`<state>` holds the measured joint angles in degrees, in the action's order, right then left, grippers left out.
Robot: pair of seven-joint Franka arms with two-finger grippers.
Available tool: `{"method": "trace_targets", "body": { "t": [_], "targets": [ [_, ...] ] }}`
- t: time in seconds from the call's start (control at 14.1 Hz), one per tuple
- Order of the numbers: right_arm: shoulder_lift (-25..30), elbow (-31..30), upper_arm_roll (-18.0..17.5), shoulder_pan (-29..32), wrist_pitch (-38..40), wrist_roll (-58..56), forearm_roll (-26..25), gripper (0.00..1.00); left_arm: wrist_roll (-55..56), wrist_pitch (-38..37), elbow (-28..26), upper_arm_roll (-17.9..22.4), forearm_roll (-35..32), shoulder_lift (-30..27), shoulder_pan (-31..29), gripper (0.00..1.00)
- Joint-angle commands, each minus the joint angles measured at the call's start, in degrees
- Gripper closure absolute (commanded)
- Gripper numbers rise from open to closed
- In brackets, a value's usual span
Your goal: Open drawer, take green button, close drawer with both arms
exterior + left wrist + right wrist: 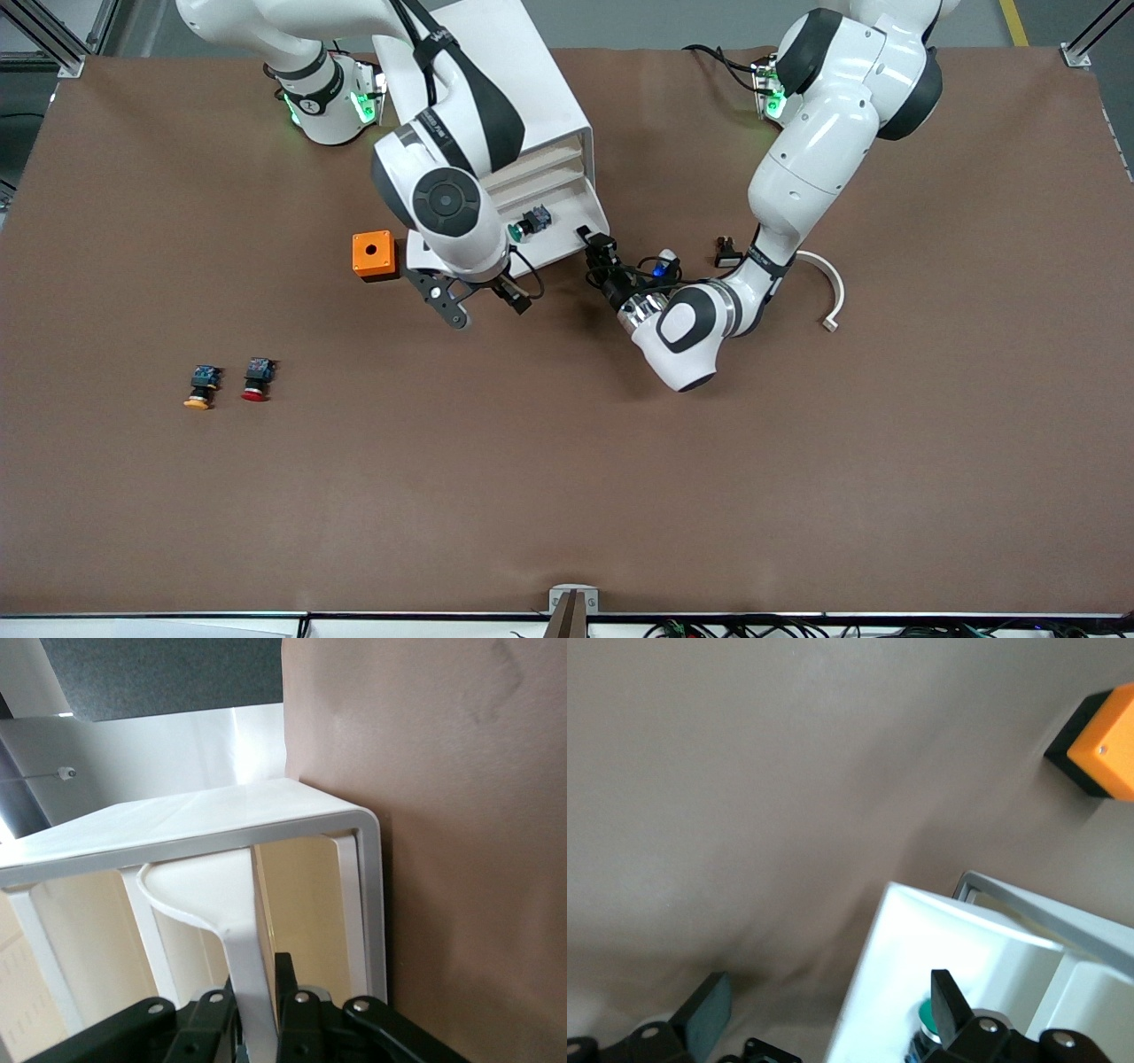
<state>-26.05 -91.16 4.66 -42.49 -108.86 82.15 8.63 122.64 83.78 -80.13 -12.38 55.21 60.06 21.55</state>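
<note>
The white cabinet stands near the arms' bases. Its top drawer is pulled out toward the front camera. The green-capped button lies in the drawer on its side. My left gripper is shut on the drawer's front at the corner toward the left arm's end; in the left wrist view its fingers clamp a thin white upright piece. My right gripper is open over the drawer's front edge. In the right wrist view one finger is over the table, the other over the drawer by the button.
An orange box sits beside the drawer toward the right arm's end. A yellow-capped button and a red-capped button lie nearer the front camera. A white curved piece and a small black part lie by the left arm.
</note>
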Motion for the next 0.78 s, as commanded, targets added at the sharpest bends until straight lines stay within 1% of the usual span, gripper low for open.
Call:
{"method": "trace_targets", "body": {
  "t": [0.0, 0.35, 0.43, 0.57, 0.64, 0.71],
  "targets": [
    [-0.8, 0.6, 0.7, -3.4, 0.2, 3.3, -1.6, 0.0, 0.8, 0.3, 0.6, 0.0, 0.6, 0.5, -1.2, 0.84],
    [-0.8, -1.2, 0.7, -6.7, -0.2, 6.3, -2.5, 0.0, 0.8, 0.3, 0.7, 0.3, 0.5, 0.5, -3.2, 0.84],
    [-0.8, -2.0, 0.7, -7.3, -1.5, 6.9, -2.6, 0.0, 0.8, 0.3, 0.7, 1.8, 0.9, 0.5, -3.1, 0.84],
    [-0.7, -4.5, 0.7, -8.7, -4.5, 8.4, -2.8, 0.0, 0.8, 0.3, 0.6, 2.2, 0.9, 0.8, -3.2, 0.83],
    [-0.8, -5.0, 0.8, -9.4, -5.1, 9.2, -2.9, 0.0, 0.8, 0.3, 0.6, 2.2, 1.0, 0.9, -3.2, 0.8],
    [-0.8, -5.3, 0.8, -10.2, -5.7, 9.9, -3.5, 0.0, 0.4, 0.3, 0.6, 2.2, 1.1, 0.9, -3.3, 0.73]
  ]
}}
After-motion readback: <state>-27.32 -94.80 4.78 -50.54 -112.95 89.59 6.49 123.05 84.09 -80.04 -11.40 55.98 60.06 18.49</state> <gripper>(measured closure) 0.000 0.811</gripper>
